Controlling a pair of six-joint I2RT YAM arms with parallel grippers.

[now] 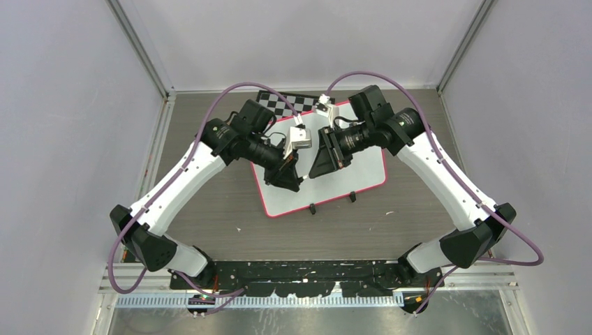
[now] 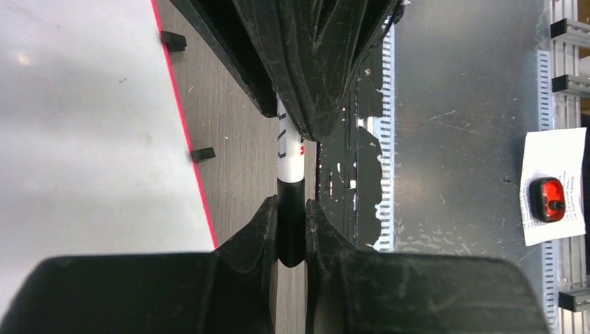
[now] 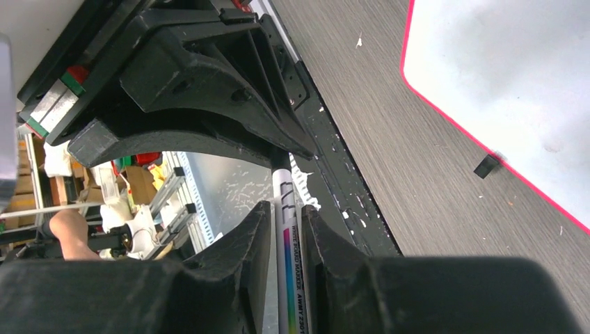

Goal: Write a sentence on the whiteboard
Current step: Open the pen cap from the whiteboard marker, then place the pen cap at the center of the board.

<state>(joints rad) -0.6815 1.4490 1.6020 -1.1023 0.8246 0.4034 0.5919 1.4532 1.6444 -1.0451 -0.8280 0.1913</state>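
The whiteboard (image 1: 352, 178) lies tilted on the table, white with a pink-red frame and two black clips on its near edge. No lettering shows on it. My two grippers meet tip to tip above its left half. My left gripper (image 1: 294, 178) is shut on the black cap (image 2: 291, 226) of a white marker (image 2: 288, 142). My right gripper (image 1: 315, 164) is closing on the marker's white barrel (image 3: 287, 233), printed "white board marker". The marker spans both grippers. The board's edge also shows in the left wrist view (image 2: 83, 125) and the right wrist view (image 3: 508, 83).
A black-and-white checkerboard (image 1: 283, 103) lies behind the whiteboard at the back. Grey walls enclose the table on three sides. A black base plate (image 1: 300, 276) runs along the near edge. A red object on a paper (image 2: 549, 200) sits beyond the table.
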